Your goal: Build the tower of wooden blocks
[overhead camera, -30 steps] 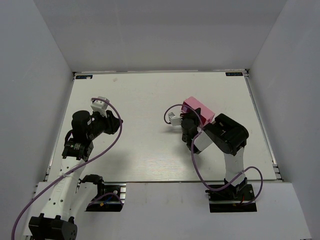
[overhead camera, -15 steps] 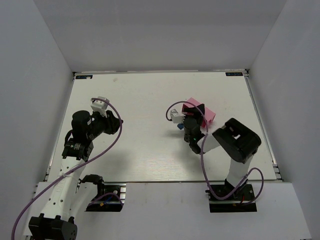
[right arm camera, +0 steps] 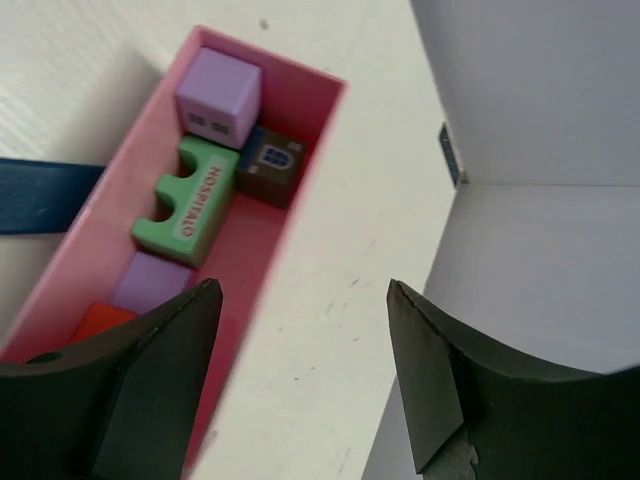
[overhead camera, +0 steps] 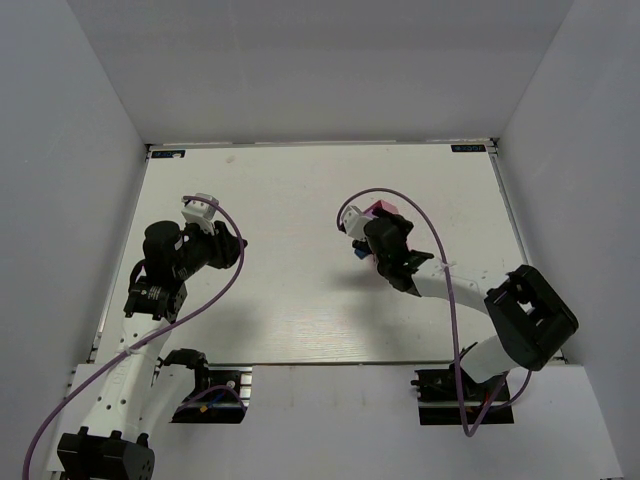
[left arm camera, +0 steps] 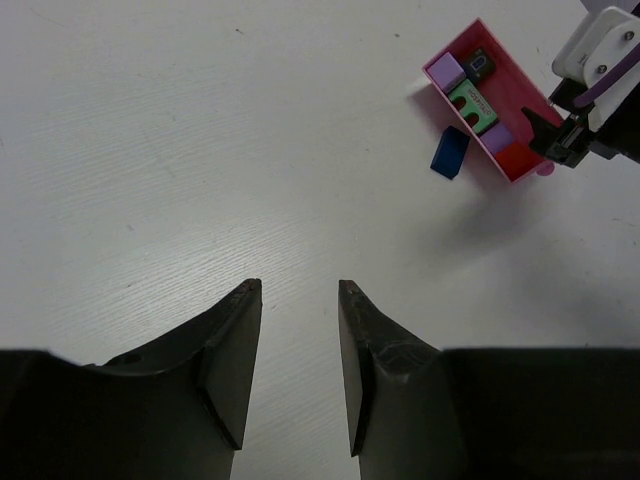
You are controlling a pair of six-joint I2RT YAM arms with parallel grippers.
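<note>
The wood block tower is loose pieces in a pink tray (right arm camera: 318,150): a lilac cube (right arm camera: 218,88), a dark block with a blue window (right arm camera: 268,165), a green arch brick (right arm camera: 190,200), a second lilac cube (right arm camera: 150,282) and a red block (right arm camera: 95,322). A blue brick (right arm camera: 45,190) lies on the table just outside the tray's left wall. My right gripper (right arm camera: 302,290) hangs open over the tray's right wall, holding nothing. In the top view it (overhead camera: 380,228) hides most of the tray (overhead camera: 377,208). My left gripper (left arm camera: 297,290) stands narrowly open over bare table, far left of the tray (left arm camera: 520,85).
The white enclosure wall (right arm camera: 540,100) and the table's far right edge (right arm camera: 452,160) are close beyond the tray. White walls ring the table (overhead camera: 300,180) on three sides. The right arm's purple cable (overhead camera: 430,215) loops over its wrist.
My right gripper has opened wide and its arm has stretched out, elbow swinging right. The blue brick now shows beside the tray. The left arm has stayed in place.
</note>
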